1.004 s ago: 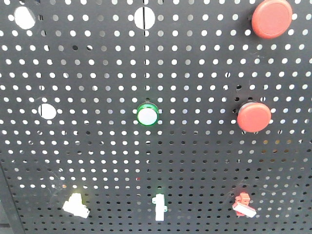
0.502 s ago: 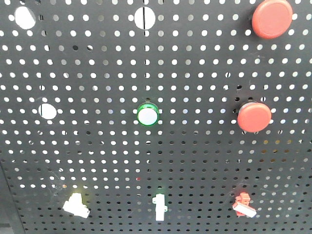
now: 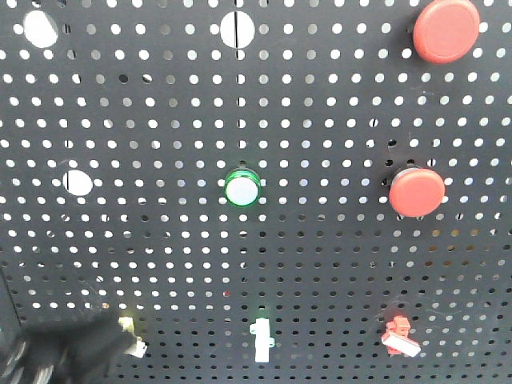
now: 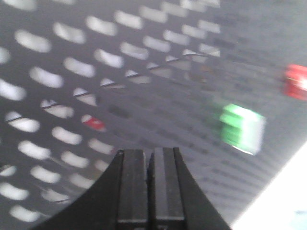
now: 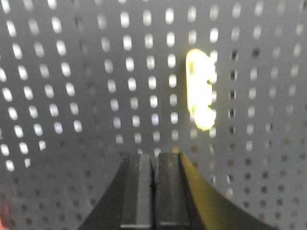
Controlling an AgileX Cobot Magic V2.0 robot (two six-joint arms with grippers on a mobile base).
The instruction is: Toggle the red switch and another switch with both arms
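Note:
The red switch [image 3: 398, 336], small with a pale lever, sits at the lower right of the black pegboard [image 3: 320, 264]. In the left wrist view the red switch [image 4: 297, 81] is a blur at the far right. My left gripper [image 3: 112, 342] is a dark blur at the bottom left, covering most of the pale left switch [image 3: 128, 325]. From its own camera the left gripper [image 4: 148, 153] is shut on nothing, and the green switch [image 4: 241, 128] lies to its right. My right gripper [image 5: 154, 155] is shut and empty, below and left of a glowing yellow switch [image 5: 201, 91]. It does not show in the front view.
A white middle switch [image 3: 261, 340] stands between the two outer ones. Higher up are a green-ringed round button [image 3: 242, 189] and two big red push-buttons [image 3: 446, 30] [image 3: 416, 192]. Large open holes [image 3: 238, 30] [image 3: 78, 182] pierce the board.
My left gripper has come into the front view at the bottom left and now overlaps the left switch. The switches look unchanged.

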